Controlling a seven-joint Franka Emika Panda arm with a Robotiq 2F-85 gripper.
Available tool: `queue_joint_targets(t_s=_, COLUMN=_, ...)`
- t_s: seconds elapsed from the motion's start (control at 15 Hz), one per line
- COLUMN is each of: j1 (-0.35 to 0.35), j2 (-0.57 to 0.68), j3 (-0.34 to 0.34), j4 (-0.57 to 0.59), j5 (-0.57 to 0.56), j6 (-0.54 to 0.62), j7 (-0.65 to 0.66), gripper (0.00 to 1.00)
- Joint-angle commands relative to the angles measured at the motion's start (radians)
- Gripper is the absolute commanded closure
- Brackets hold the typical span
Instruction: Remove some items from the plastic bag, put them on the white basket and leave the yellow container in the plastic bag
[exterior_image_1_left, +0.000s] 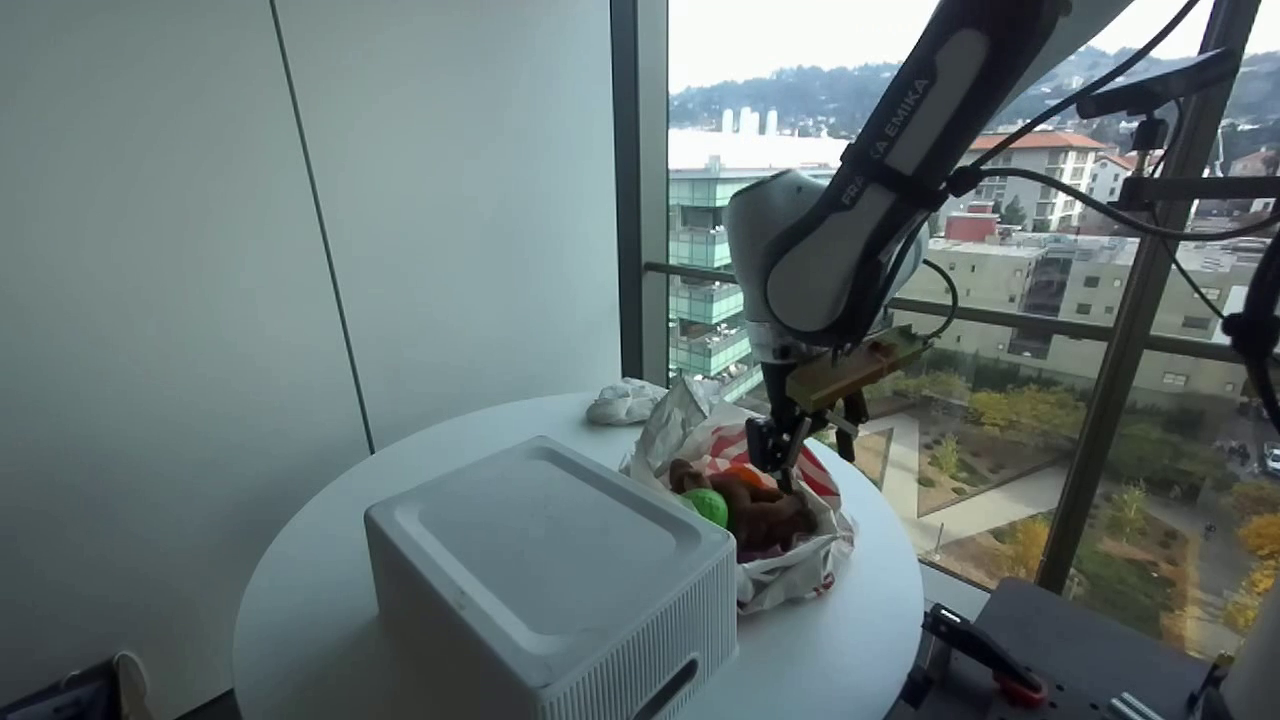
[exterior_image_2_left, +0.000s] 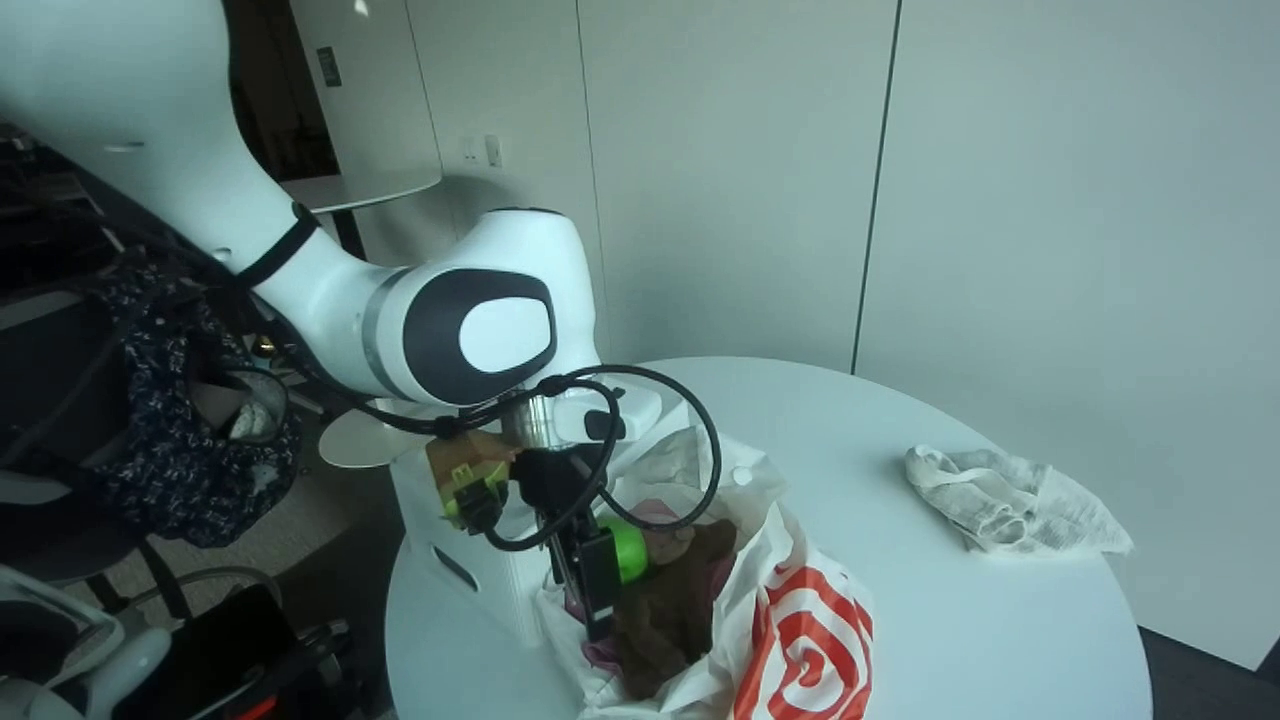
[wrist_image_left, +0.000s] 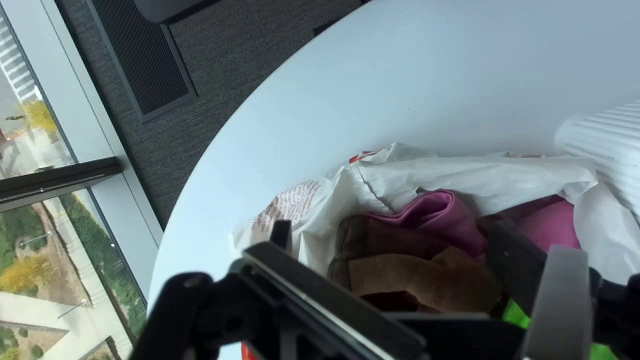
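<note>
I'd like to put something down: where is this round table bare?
Bare table lies between the crumpled bundle and the printed bag, and between the white box and the wall. It's crowded where the bag stands beside the box, with the tool at the bag's mouth.

plastic bag (exterior_image_2_left: 800, 640) white, red spiral; ball (exterior_image_1_left: 707, 506) green; toy (exterior_image_1_left: 760, 522) brown; cloth (wrist_image_left: 452, 220) pink; basket (exterior_image_1_left: 560, 545) white

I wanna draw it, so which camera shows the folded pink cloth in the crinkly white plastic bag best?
The wrist view: it looks into the bag, so the folded pink cloth shows biggest, its curl clear. Both exterior views show only small pinkish bits beside the lumpy brown soft-looking toy.
</note>
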Motion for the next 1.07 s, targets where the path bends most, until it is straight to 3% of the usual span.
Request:
queue_joint_targets(t_s=0.0, j1=0.011, j2=0.114, j3=-0.03, j4=0.032, j5=-0.121, j6=0.133, j7=0.147, gripper=0.0)
queue_joint_targets(t_s=0.47, j1=0.096, j2=0.269, j3=-0.114, j4=0.092, j5=-0.181, j6=0.302, j7=0.207, gripper=0.0)
queue_joint_targets(t_s=0.8, j1=0.204, j2=0.388, j3=-0.229, j4=0.176, j5=-0.27, j6=0.413, j7=0.25, gripper=0.0)
queue_joint_targets(t_s=1.0, j1=0.204, j2=0.457, j3=-0.258, j4=0.22, j5=-0.351, j6=0.44, j7=0.286, gripper=0.02)
